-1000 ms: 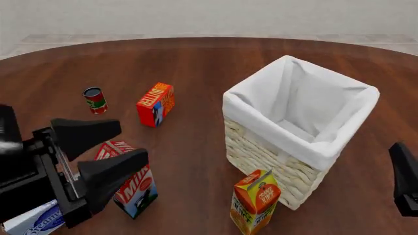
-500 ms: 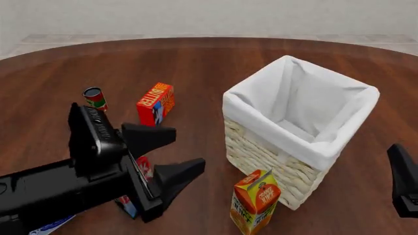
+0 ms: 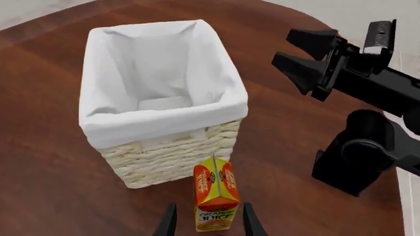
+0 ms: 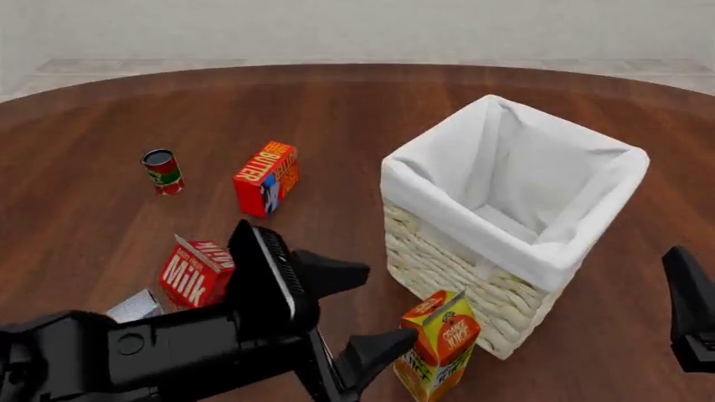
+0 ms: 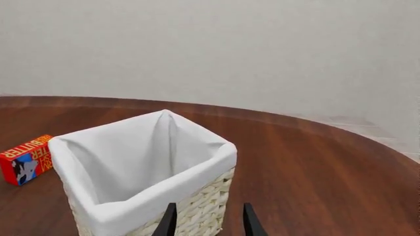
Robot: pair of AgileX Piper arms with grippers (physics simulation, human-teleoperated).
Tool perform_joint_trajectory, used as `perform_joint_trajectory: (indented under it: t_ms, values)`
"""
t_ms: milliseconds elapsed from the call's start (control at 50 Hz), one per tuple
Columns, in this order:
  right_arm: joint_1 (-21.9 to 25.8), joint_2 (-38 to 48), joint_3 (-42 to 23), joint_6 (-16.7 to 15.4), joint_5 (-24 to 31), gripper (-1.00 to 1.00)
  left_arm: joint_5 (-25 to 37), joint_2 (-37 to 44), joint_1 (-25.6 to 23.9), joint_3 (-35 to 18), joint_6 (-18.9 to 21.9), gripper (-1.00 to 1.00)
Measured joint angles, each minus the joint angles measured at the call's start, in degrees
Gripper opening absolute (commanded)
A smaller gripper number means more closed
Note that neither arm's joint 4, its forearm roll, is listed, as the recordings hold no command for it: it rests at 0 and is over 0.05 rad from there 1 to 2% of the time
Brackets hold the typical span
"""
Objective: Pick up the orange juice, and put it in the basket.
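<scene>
I've got the left gripper [image 4: 363, 314] low over the near side of the table [image 4: 335, 109], fingers spread apart, nothing between them. The orange juice [image 4: 436, 345] stands upright just to the right of the fingertips in front view, not touched as far as I can tell. In the left wrist view the carton [image 3: 215, 193] sits just ahead of the two fingertips, lined up w/ the gap, its back right by the basket's [image 3: 172, 152] woven wall; touching or a hair apart, can't tell.

Basket [image 4: 581, 251] is on the right half of the table, white liner folded over the rim, inside bare cloth. It's directly behind the juice.

Right gripper [image 3: 288, 48] hangs off to the right, well apart from the carton; left wrist view shows its fingers spread, holding nothing. Right wrist cam looks over the basket [image 5: 196, 204] toward the wall.

Other stuff, all left of the basket: Milk carton [image 4: 197, 272] standing upright right beside my left arm, partly hidden by it; a grey-white box corner [image 4: 136, 307] poking out near the arm; Butter box [image 4: 266, 177] further back; small can [image 4: 162, 171] at far left.

Count: 1 juice, 1 basket, 1 milk, 1 butter, 1 can, 1 grey box, 2 grippers.
</scene>
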Motion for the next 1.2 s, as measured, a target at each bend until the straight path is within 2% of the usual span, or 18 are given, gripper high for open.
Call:
perform_joint_trajectory:
  t_ms: [500,1200]
  values:
    - [-0.1,0.0,-0.4,0.6,0.3,1.0,-6.4,11.9,-0.6,-0.6,1.2,1.0]
    - [0.0,0.0,0.1,1.1,0.1,1.0,-8.0,19.6,-2.6,-2.9,0.0,1.0]
